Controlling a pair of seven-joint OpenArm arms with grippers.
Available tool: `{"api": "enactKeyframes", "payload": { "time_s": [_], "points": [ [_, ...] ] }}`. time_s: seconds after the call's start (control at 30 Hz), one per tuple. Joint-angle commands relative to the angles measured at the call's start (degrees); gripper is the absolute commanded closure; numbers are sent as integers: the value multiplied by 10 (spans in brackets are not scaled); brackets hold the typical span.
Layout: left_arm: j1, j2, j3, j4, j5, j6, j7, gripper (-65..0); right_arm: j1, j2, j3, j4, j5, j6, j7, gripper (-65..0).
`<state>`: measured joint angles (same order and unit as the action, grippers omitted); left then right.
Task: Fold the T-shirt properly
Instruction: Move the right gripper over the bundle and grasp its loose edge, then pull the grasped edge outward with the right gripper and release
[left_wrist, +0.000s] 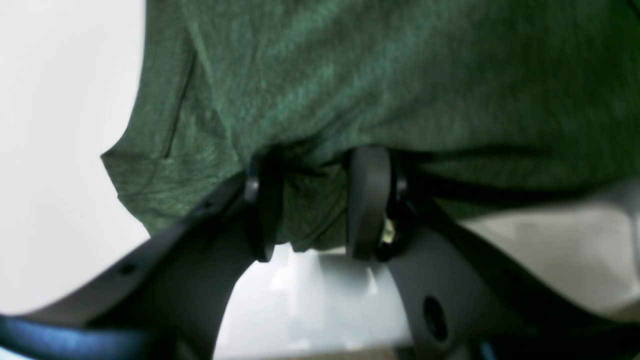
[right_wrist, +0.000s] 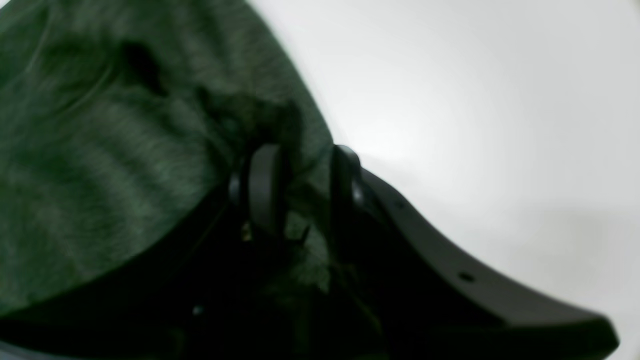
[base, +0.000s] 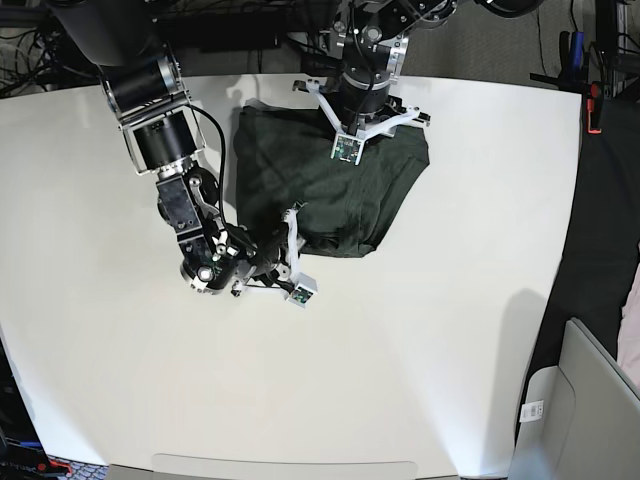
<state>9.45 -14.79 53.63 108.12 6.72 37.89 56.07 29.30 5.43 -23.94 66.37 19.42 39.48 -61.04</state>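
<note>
T-shirt (base: 320, 180) lies partly folded in the upper middle of the base view, on the white desk (base: 450, 330). Dark green bundle, several layers.

Left gripper (left_wrist: 317, 200), centre of its wrist view, is clamped on a bunched fold of T-shirt (left_wrist: 400, 75); cloth fills the gap between both pads. In the base view this arm sits at the top edge of the cloth.

Right gripper (right_wrist: 300, 195), centre of its wrist view, is also pinching T-shirt (right_wrist: 100, 150) fabric, close to the cloth's edge. In the base view it is at the lower left corner of the cloth, right gripper (base: 285, 245) raised above the desk.

Risks, judged from these 2 grips:
- Right grip is near the fabric edge. Thin knit could slip out if the arm pulls sideways.
- Left grip holds a wad, layer count unclear. It may carry extra layers along and wreck the fold already made, or drop 1 layer mid-move.
- The 2 arms hold different ends. Uneven speed or height would skew the fold line or stretch the cloth taut.
- Dragging instead of lifting would bunch the bottom layer on the desk.
- Both wrist views are blurred, so grip depth is hard to confirm.
</note>
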Motion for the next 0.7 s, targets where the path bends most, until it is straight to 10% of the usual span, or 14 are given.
{"api": "enactKeyframes", "payload": {
  "time_s": [0.0, 0.67],
  "points": [
    [-11, 0, 0, -3, 11, 5, -10, -203, -1, 11, 1, 29, 1, 5, -10, -176],
    [-157, -33, 0, -118, 12, 5, -48, -203, -188, 122, 80, 319, 2, 5, -79, -175]
  ]
}}
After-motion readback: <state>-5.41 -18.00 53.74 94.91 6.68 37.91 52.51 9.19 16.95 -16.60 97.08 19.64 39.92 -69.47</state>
